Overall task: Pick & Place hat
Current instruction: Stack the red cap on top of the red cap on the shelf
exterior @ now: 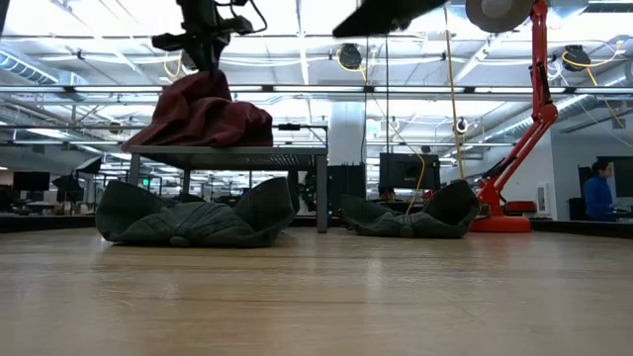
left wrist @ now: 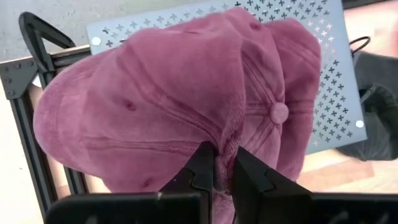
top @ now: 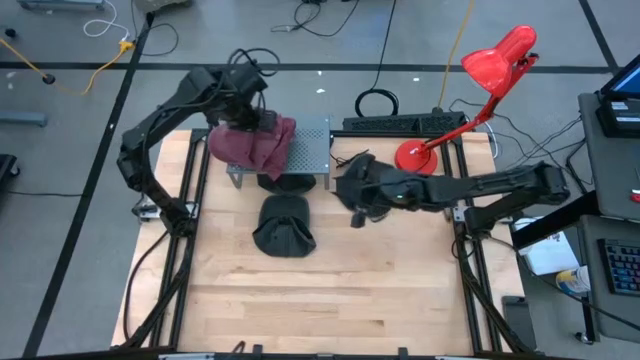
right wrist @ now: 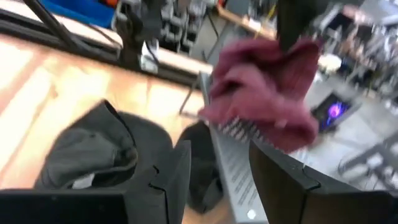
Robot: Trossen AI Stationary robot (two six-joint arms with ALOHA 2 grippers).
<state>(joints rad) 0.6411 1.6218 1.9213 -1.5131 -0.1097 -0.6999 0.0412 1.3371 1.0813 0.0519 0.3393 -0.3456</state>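
left claw [left wrist: 222, 163] pinching maroon cap [left wrist: 180, 99] on perforated stand [top: 312, 148], right claw [right wrist: 214, 171] empty

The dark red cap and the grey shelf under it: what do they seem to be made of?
The dark red cap looks like soft, matte cotton-like fabric: stitched panels, eyelets, a top button and limp folds show. The grey perforated shelf appears to be painted sheet metal: flat, rigid, with regular cross-shaped holes and corner screws.

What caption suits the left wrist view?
Left claw pinching a maroon cap over a perforated metal shelf.
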